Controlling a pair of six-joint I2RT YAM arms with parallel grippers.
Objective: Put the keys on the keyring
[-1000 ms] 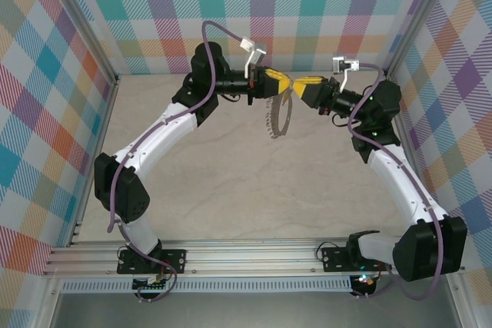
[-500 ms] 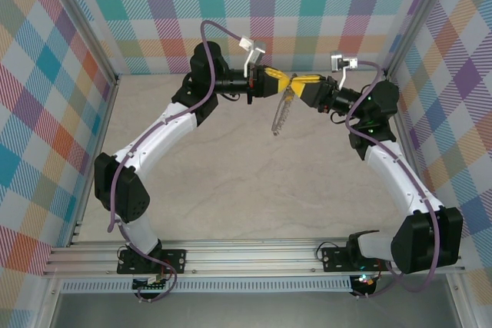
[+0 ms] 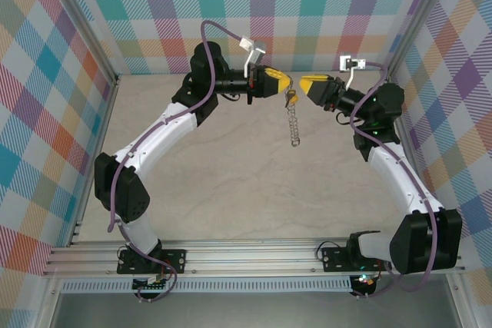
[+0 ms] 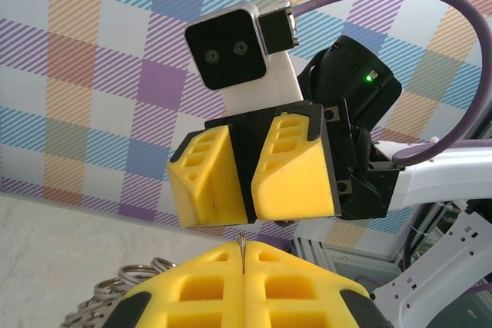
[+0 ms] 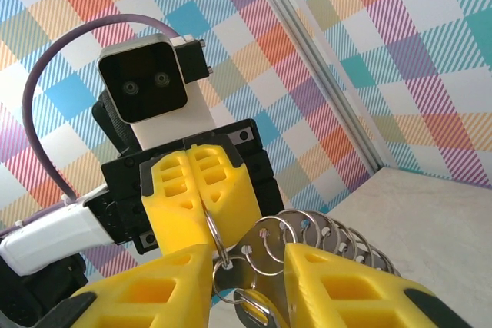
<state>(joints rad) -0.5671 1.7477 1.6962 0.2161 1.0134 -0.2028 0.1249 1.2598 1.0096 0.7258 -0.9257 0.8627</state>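
The keyring (image 3: 293,122) hangs from my left gripper (image 3: 281,84), whose fingers are pressed together on the thin wire at its top end. From above it is one straight chain. Its long axis runs from 12 o'clock at the pinch down to 6 o'clock over the table (image 3: 231,182). From that view I cannot tell whether the low end touches the surface.

My right gripper (image 3: 305,82) sits at 3 o'clock from the pinch, facing my left one. Its fingers are parted and it holds nothing. In the top view it stands just clear of the chain.

The top view gives the chain's full length, which neither wrist camera does. My right wrist camera gives the detail instead. There, the wire loop comes out from between my closed left fingers and the round links (image 5: 307,237) trail off toward 3 o'clock. The key (image 5: 247,286) dangles from that loop toward 6 o'clock, in the gap between my right fingers. My left wrist camera has just a sliver of wire standing up at the seam of my own fingers, with a few links bunched at 8 o'clock.

I count one chain and one key. The links overlap too much for a sure count.
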